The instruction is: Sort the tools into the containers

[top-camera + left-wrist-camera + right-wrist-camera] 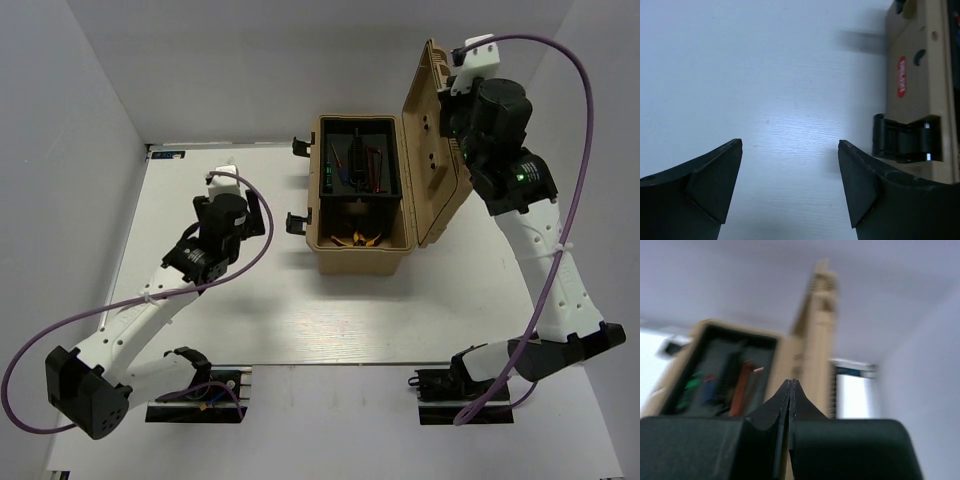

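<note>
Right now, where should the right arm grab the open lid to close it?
The lid stands nearly upright along the toolbox's right side. Pinch its thin free top edge from above, one finger on each face. The right gripper is shut, so open the fingers first.

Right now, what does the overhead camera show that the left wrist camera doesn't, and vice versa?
Only overhead: the white right arm, the tan plastic toolbox with its raised lid, small tools in its black tray, yellow-handled pliers beside that. Only the left wrist: a red label on the box's side. Both: the left gripper's black fingers spread apart, the toolbox's outside, a black latch and the white table.
</note>
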Controlling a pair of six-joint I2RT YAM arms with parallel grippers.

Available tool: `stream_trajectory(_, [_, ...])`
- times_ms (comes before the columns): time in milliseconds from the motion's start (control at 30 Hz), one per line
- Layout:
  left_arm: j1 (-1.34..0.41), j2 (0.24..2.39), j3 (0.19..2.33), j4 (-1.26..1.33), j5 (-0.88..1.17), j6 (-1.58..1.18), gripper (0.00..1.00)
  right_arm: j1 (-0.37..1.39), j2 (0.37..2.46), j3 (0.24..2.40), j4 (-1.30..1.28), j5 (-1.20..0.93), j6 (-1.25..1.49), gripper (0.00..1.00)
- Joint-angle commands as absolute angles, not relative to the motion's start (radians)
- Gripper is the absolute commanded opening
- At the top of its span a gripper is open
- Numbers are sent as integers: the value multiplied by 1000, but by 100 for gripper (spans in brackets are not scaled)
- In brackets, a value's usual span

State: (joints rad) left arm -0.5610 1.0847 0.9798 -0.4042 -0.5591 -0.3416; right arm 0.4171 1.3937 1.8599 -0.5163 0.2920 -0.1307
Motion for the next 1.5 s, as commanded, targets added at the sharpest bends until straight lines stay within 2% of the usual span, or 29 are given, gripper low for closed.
stream_trajectory(0, [-552,1035,963,-416,-670,-325,88,407,1342,1841,-309,621,-280,0])
stream_trajectory(133, [-552,1035,930,-416,-680,-316,88,387,1321,1705,-149,677,-451,0])
stream_trajectory(233, [-552,1026,907,-407,-692,-316,87,365,1304,1622,-130,669,-497,0])
stream_trajectory(300, [-552,1017,881,-394,-701,-305,82,345,1305,1589,-178,657,-459,0])
stream_trajectory(367, [-552,1006,851,-385,-701,-305,70,293,1308,1598,-277,631,-407,0])
stream_trajectory(467, [-552,1006,851,-385,-719,-305,68,235,1327,1635,-384,549,-280,0])
stream_trajectory(567, [-552,1006,851,-394,-742,-305,79,171,1371,1710,-510,430,-185,0])
stream_trajectory(600, [-552,1006,851,-403,-742,-305,81,146,1377,1747,-535,290,-164,0])
stream_trajectory(633, [-552,996,851,-403,-742,-305,85,137,1387,1750,-561,246,-111,0])
stream_trajectory(667, [-552,996,842,-403,-742,-305,85,115,1394,1755,-575,201,-98,0])
stream_trajectory(700, [-552,986,842,-403,-742,-305,86,101,1399,1761,-606,17,-83,0])
stream_trajectory(733, [-552,976,842,-403,-742,-314,86,92,1401,1763,-610,-36,-43,0])
stream_trajectory(767, [-552,976,842,-403,-742,-314,88,75,1413,1775,-624,-195,-32,0])
stream_trajectory(1067, [-552,957,833,-403,-752,-314,88,35,1453,1810,-592,-725,130,0])
stream_trajectory(1333, [-552,957,833,-403,-752,-314,88,37,1459,1749,-424,-1005,287,0])
stream_trajectory(1467, [-552,957,833,-403,-752,-324,89,38,1421,1717,-407,-942,279,0])
